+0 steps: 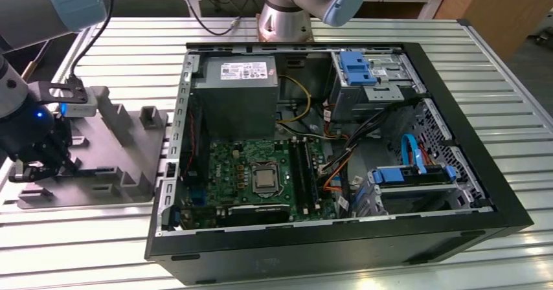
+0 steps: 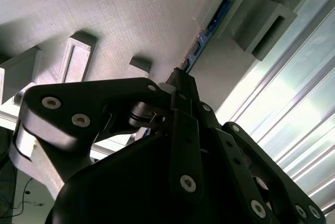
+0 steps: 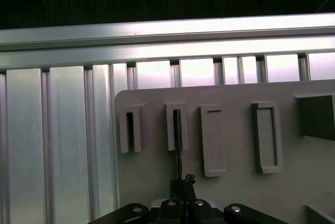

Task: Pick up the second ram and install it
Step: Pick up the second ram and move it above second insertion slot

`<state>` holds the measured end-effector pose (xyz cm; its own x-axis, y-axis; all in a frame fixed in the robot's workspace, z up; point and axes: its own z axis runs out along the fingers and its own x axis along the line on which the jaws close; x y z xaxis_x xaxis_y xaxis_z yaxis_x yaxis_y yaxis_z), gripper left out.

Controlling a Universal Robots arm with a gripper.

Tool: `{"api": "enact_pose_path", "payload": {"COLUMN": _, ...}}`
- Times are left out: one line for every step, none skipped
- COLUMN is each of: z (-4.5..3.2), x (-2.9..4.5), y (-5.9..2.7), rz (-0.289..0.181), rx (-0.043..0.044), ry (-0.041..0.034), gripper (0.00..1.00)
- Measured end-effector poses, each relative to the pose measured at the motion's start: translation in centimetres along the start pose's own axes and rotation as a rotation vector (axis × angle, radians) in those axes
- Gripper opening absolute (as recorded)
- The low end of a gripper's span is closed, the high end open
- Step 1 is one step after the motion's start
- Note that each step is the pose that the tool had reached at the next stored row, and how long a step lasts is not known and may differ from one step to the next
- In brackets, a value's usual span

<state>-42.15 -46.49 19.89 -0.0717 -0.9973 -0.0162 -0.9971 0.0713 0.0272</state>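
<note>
The second ram [image 2: 207,29] shows as a thin strip of blue-green circuit board with small pale parts along it. In the first wrist view it is seen edge-on as a narrow dark line [image 3: 178,140]. It stands on its long edge in the grey fixture tray [image 2: 104,4]. Its long axis runs straight in from the tray's edge towards the tray's middle. One end is tucked into a slotted upright block [image 3: 177,127], the second block from the tray's corner. The other end is in a matching block beyond the gripper [image 2: 180,77].

The black fingers are drawn together, pinching the stick near its middle between their tips, as both wrist views show [image 3: 183,182].

In the exterior view the gripper [image 1: 41,168] is low over the tray [image 1: 121,154], which lies by the edge of the slatted aluminium table [image 1: 484,63] at the exterior view's left. Beside the tray is an open black computer case [image 1: 346,245] holding a green motherboard [image 1: 250,160].

No writing can be made out on the ram. A white label [image 1: 246,70] sits on the grey power supply in the case (its print is too small to make out).
</note>
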Motion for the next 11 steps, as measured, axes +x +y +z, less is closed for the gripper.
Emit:
{"api": "enact_pose_path", "payload": {"z": 0.0, "x": 0.0, "y": 0.0, "rz": 0.0, "rx": 0.0, "ry": 0.0, "gripper": 0.11}}
{"api": "enact_pose_path", "payload": {"z": 0.0, "x": 0.0, "y": 0.0, "rz": 0.0, "rx": 0.0, "ry": 0.0, "gripper": 0.11}}
{"api": "enact_pose_path", "payload": {"z": 0.0, "x": 0.0, "y": 0.0, "rz": 0.0, "rx": 0.0, "ry": 0.0, "gripper": 0.11}}
{"api": "enact_pose_path", "payload": {"z": 0.0, "x": 0.0, "y": 0.0, "rz": 0.0, "rx": 0.0001, "ry": 0.0, "gripper": 0.11}}
{"api": "enact_pose_path", "payload": {"z": 0.0, "x": 0.0, "y": 0.0, "rz": 0.0, "rx": 0.0, "ry": 0.0, "gripper": 0.11}}
{"api": "enact_pose_path", "payload": {"z": 0.0, "x": 0.0, "y": 0.0, "rz": 0.001, "rx": 0.0001, "ry": -0.0001, "gripper": 0.11}}
{"api": "enact_pose_path", "payload": {"z": -0.06, "x": 0.0, "y": 0.0, "rz": 0.001, "rx": 0.0003, "ry": -0.0003, "gripper": 0.11}}
{"api": "enact_pose_path", "payload": {"z": -0.15, "x": -0.01, "y": 0.0, "rz": 0.001, "rx": 0.0007, "ry": -0.0006, "gripper": 0.11}}
{"api": "enact_pose_path", "payload": {"z": -0.29, "x": -0.01, "y": 0.01, "rz": 0.001, "rx": 0.0003, "ry": -0.0003, "gripper": 0.11}}
{"api": "enact_pose_path", "payload": {"z": -0.45, "x": -0.01, "y": 0.01, "rz": 0.001, "rx": 0.0, "ry": 0.0, "gripper": 0.11}}
{"api": "enact_pose_path", "payload": {"z": -0.56, "x": -0.01, "y": 0.02, "rz": 0.001, "rx": 0.0001, "ry": -0.0001, "gripper": 0.11}}
